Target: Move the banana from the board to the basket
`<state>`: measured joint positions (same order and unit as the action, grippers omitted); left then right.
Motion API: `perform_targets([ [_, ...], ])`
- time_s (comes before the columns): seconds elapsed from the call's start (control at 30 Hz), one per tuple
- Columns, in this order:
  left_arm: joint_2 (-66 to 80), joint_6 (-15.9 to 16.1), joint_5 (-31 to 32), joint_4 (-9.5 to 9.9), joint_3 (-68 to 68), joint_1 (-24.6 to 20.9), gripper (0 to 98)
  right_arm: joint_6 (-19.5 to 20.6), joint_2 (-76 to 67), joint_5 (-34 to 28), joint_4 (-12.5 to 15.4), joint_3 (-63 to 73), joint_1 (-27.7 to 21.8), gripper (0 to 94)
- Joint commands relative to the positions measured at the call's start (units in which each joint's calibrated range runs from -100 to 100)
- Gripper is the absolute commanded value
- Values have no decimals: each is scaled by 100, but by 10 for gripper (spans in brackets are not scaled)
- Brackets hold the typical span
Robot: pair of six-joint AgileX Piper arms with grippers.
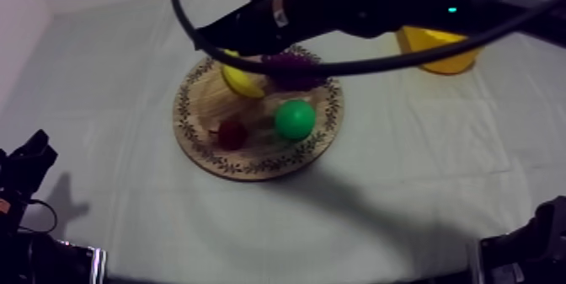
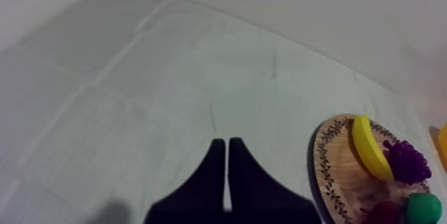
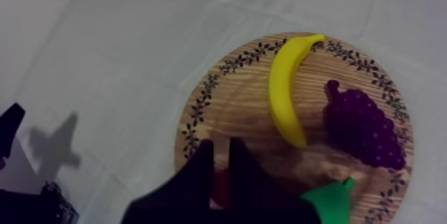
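Note:
The yellow banana [image 1: 242,83] [image 3: 287,87] lies on the round wooden board [image 1: 202,148] [image 3: 226,100], beside the purple grapes [image 1: 292,70] [image 3: 364,127]. A green pear [image 1: 295,120] and a small red fruit [image 1: 233,133] [image 3: 220,185] share the board. My right gripper [image 1: 210,36] [image 3: 221,148] hovers over the board, its fingers slightly apart and holding nothing; the banana lies just beyond the fingertips. My left gripper [image 1: 29,157] [image 2: 226,143] rests low at the table's left, fingers together. The yellow basket [image 1: 442,54] stands at the far right, partly hidden by my right arm.
In the left wrist view the board [image 2: 329,167] with the banana [image 2: 370,148], grapes [image 2: 407,161] and pear [image 2: 424,208] sits off to the side. Bare cloth [image 1: 404,186] surrounds the board.

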<state>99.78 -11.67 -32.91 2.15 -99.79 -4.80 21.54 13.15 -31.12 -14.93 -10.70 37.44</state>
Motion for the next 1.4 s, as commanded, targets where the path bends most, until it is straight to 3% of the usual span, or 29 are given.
perform_targets([
  [0.0, 5, -1, 0, 3, 1, -1, 1, 7, 420, -50, -13, 207, 5, 127],
  [0.17, 5, 0, 0, 3, 1, -1, 1, -48, 834, -79, 10, 458, -54, 342],
  [0.3, 5, -1, 0, 3, 1, -1, 1, -127, 993, -98, 17, 604, -121, 698],
  [0.4, 5, 1, 0, 3, 1, -1, 1, -144, 1063, -143, -2, 710, -162, 822],
  [0.63, 5, -1, 0, 3, 1, -1, 1, -38, 1214, -178, -209, 770, -149, 773],
  [0.87, 5, -2, 0, 3, 1, -1, 1, -60, 1671, -204, -245, 1042, -134, 720],
  [1.17, 5, -2, 0, 3, 1, -1, 1, -462, 2737, -242, 71, 2092, -338, 639],
  [1.37, 5, -1, 0, 3, 1, -1, 1, -284, 3311, -366, -195, 2537, -344, 612],
])
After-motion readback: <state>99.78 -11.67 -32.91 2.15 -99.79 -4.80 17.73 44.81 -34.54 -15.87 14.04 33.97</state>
